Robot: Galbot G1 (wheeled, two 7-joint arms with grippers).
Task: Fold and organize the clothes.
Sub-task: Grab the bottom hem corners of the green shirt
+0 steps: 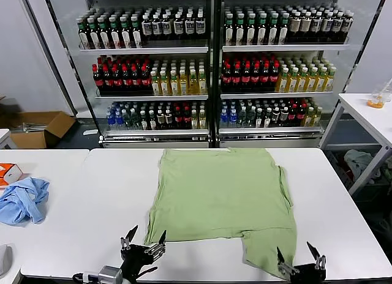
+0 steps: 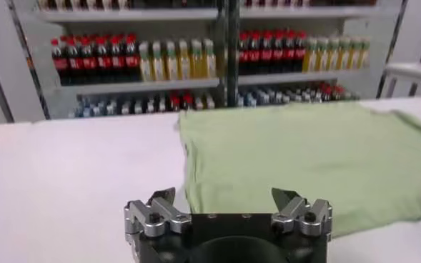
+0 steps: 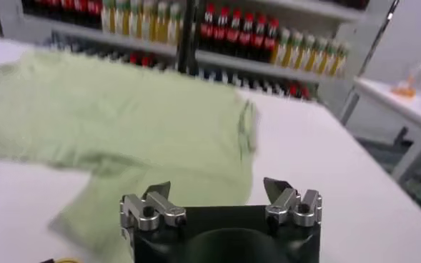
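A light green shirt [image 1: 223,192] lies spread flat on the white table [image 1: 92,198], plain side up, with one sleeve hanging toward the near right edge. My left gripper [image 1: 146,241] stands open at the near edge, just off the shirt's near left corner, nothing between its fingers. My right gripper [image 1: 298,254] is open too, low at the front right, beside the sleeve's end. In the left wrist view the shirt [image 2: 303,157] lies ahead of the open gripper [image 2: 228,196]. In the right wrist view the sleeve [image 3: 160,179] stretches in front of the open gripper [image 3: 217,189].
A crumpled light blue garment [image 1: 23,200] lies at the table's left. An orange and white box [image 1: 7,172] sits near the left edge. Shelves of bottles [image 1: 208,63] stand behind the table. A second white table [image 1: 367,112] is at the right.
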